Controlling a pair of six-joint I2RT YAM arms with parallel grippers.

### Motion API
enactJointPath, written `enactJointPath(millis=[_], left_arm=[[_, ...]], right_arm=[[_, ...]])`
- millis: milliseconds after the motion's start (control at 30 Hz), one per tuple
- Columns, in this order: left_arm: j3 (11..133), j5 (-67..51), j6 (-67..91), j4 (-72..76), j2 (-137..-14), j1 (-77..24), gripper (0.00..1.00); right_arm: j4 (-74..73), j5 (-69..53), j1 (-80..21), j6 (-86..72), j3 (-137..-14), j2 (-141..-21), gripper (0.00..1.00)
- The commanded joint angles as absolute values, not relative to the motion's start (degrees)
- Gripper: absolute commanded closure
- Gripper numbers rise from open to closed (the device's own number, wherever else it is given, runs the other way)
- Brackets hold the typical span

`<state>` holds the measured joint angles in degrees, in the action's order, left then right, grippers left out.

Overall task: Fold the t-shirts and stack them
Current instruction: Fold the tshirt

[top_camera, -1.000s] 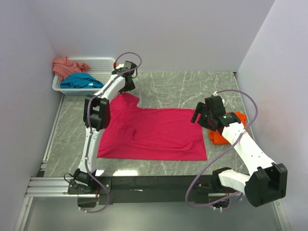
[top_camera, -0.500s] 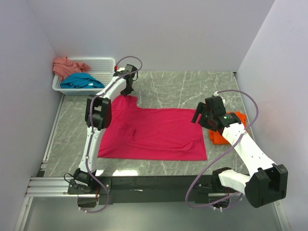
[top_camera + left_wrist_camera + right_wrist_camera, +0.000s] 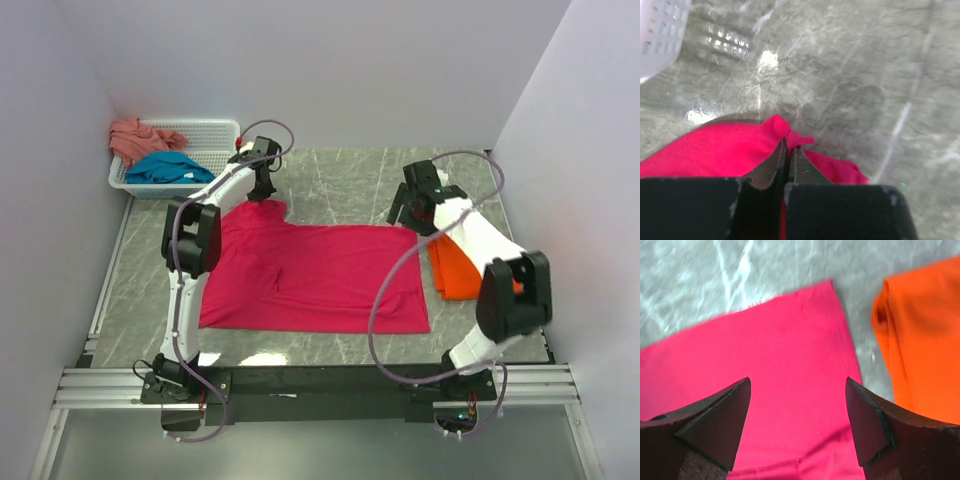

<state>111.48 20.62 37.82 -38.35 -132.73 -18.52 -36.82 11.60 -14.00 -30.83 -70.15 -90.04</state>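
Swinging far in the last second, my right gripper (image 3: pixel 797 384) has left the orange shirt (image 3: pixel 455 270) and now hangs wide open, holding nothing, over the far right corner of the red shirt (image 3: pixel 320 275). My left gripper (image 3: pixel 788 148) has snapped shut and pinches that shirt's far left tip, a sleeve as far as I can judge. The red shirt lies mid-table, its near side already folded over. The orange shirt sits folded at the right, just beside the red shirt's edge. A teal shirt (image 3: pixel 165 168) and a pink shirt (image 3: pixel 135 135) lie crumpled in the basket (image 3: pixel 218 128), far left. By my reckoning one of four is folded; this second fold is under way, and two remain untouched.
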Motion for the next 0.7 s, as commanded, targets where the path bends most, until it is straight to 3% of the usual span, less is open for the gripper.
enactJointPath(millis=[0,333,667], left_arm=[[109.6,19.0,35.9,-33.9,-126.3,-18.8,1.00],[104.2,19.2,34.9,-31.8,-121.6,-18.9,1.00],[99.7,18.9,35.7,-31.1,-118.5,-19.1,1.00]], right_arm=[[-38.4,15.8,-13.1,-31.1,-77.5,-97.8,0.19],[-42.7,17.4,-11.5,-32.3,-92.5,-116.0,0.28],[-42.8,19.3,-11.5,-33.7,-90.9,-119.1,0.34]])
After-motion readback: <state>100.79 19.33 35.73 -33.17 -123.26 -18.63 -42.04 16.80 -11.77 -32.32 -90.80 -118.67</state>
